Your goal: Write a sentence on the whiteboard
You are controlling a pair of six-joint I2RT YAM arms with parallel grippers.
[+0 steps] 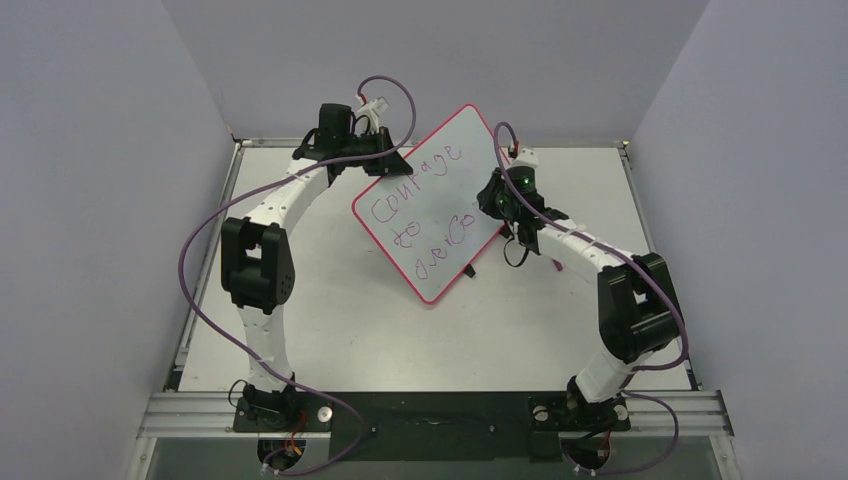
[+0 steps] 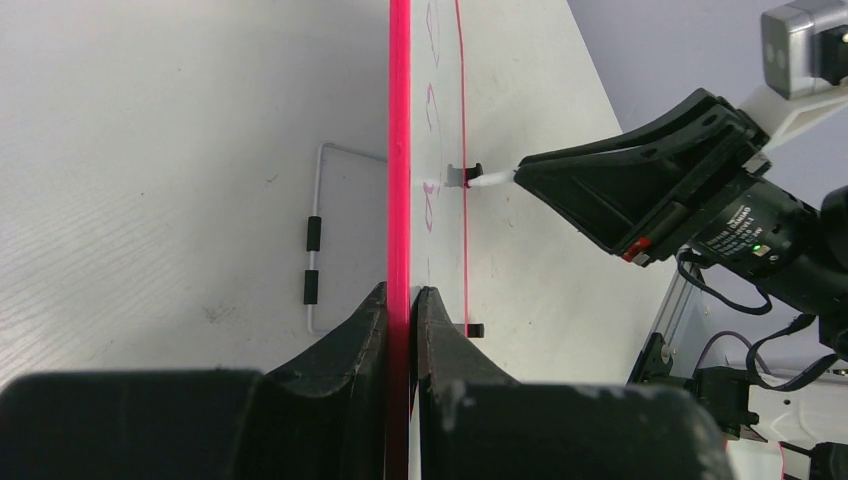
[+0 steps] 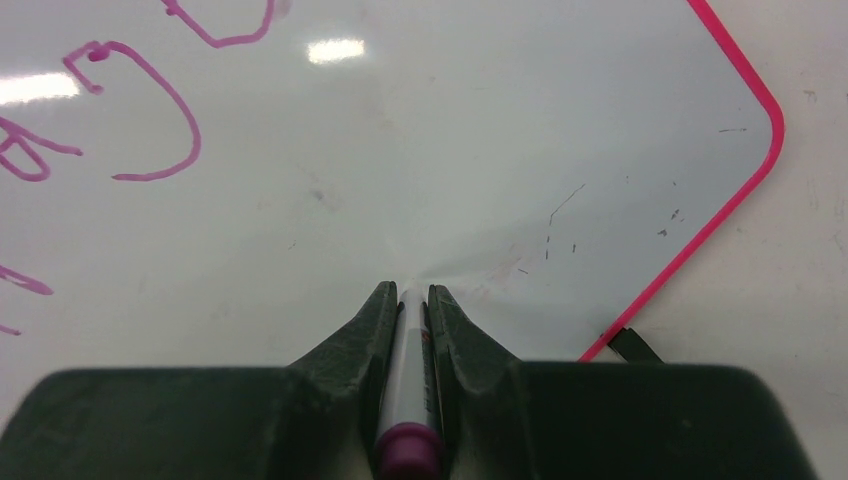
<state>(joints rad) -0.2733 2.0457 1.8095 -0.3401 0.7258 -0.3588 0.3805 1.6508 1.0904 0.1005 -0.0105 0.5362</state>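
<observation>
The whiteboard (image 1: pixel 440 200) with a pink-red rim stands tilted in the middle of the table. The purple-pink sentence (image 1: pixel 425 205) reads roughly "Courage to overco" in three lines. My left gripper (image 1: pixel 385 150) is shut on the board's upper left rim (image 2: pixel 400 200), seen edge-on between the fingers. My right gripper (image 1: pixel 500 200) is shut on a white marker (image 3: pixel 408 370) with a purple end. The marker tip (image 2: pixel 490 180) is held just off the board's right part (image 3: pixel 450 170), right of the last letters (image 3: pixel 140 120).
A bent white wire stand with black sleeves (image 2: pixel 313 240) lies on the table behind the board. Black clip feet sit along the board's lower right edge. Grey walls enclose the table on three sides.
</observation>
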